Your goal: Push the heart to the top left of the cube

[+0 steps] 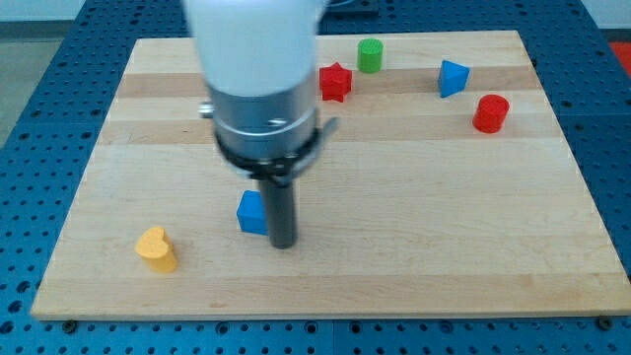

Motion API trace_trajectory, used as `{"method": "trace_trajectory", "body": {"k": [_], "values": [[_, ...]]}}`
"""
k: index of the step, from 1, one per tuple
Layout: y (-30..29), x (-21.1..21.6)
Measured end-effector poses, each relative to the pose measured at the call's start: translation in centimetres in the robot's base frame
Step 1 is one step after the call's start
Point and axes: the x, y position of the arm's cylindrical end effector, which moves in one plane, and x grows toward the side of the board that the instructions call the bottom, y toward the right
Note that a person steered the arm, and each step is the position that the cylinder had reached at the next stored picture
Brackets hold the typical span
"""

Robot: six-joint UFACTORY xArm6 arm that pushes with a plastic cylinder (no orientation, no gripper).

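Note:
A yellow heart block [156,248] lies near the board's bottom left. A blue cube [252,213] sits to its right and a little higher, partly hidden by the rod. My tip [283,244] rests on the board right beside the cube's right side, touching or nearly touching it. The heart is well to the left of the tip, apart from it.
A red star [335,82], a green cylinder [370,55], a blue triangular block [453,78] and a red cylinder [490,113] stand along the top right of the wooden board [424,237]. The arm's white and black body [258,89] covers the top middle.

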Motion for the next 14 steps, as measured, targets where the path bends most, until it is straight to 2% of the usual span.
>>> {"method": "trace_trajectory", "body": {"k": [1,2,3,4,5,7,8,11,12,13,14], "values": [[-4.2,-1.1],[-4.6,2.0],[-1.1,6.4],[-6.2,6.9],[-11.1,5.1],[-11.5,2.1],[-11.8,-1.2],[-13.6,-2.7],[-12.8,-6.6],[-11.9,-7.2],[-12.4,-5.9]]}}
